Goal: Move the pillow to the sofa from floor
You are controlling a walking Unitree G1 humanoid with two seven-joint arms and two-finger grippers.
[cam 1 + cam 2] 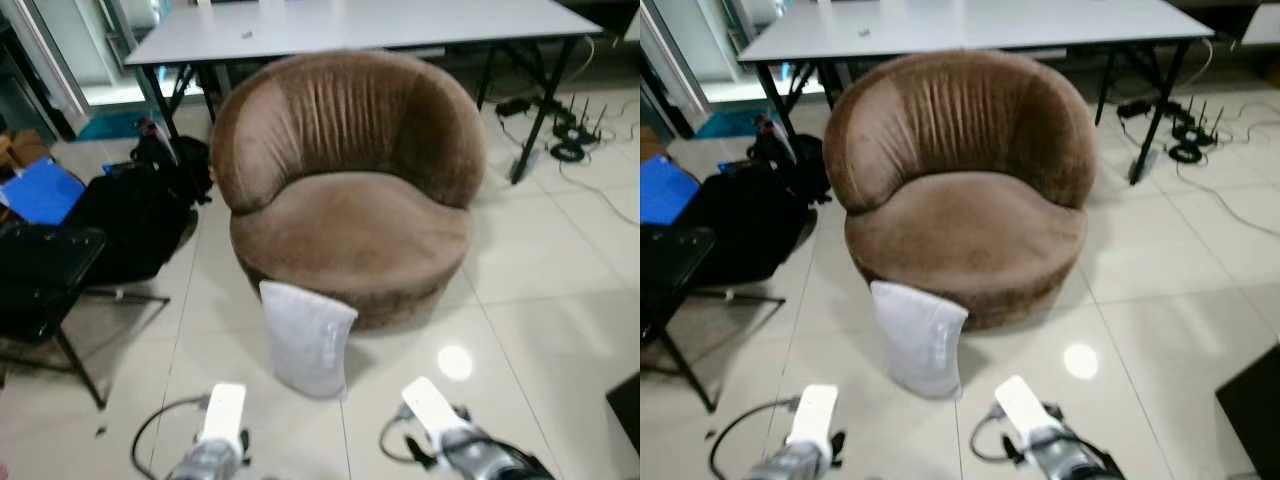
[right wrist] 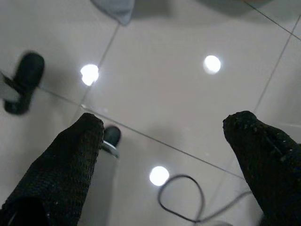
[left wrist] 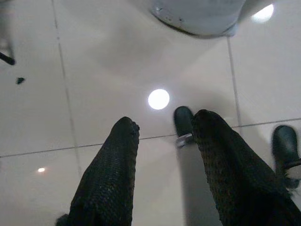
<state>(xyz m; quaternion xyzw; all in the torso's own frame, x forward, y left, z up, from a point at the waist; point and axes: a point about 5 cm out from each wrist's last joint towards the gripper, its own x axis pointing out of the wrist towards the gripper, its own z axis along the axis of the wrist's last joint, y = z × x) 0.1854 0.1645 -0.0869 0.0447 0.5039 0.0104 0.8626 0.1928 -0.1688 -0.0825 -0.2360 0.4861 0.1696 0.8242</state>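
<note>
Pillow (image 1: 306,338), soft white rectangle, against round brown velvety-looking sofa (image 1: 345,190).

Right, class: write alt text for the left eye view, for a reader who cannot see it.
A white pillow stands on the tiled floor, leaning against the front of a round brown sofa chair. Behind the chair is a white table; a black bag lies to its left. Both robot arms reach in at the bottom edge.

tiled floor (image 1: 560,330), pillow (image 1: 306,338), sofa (image 1: 350,190)
</note>
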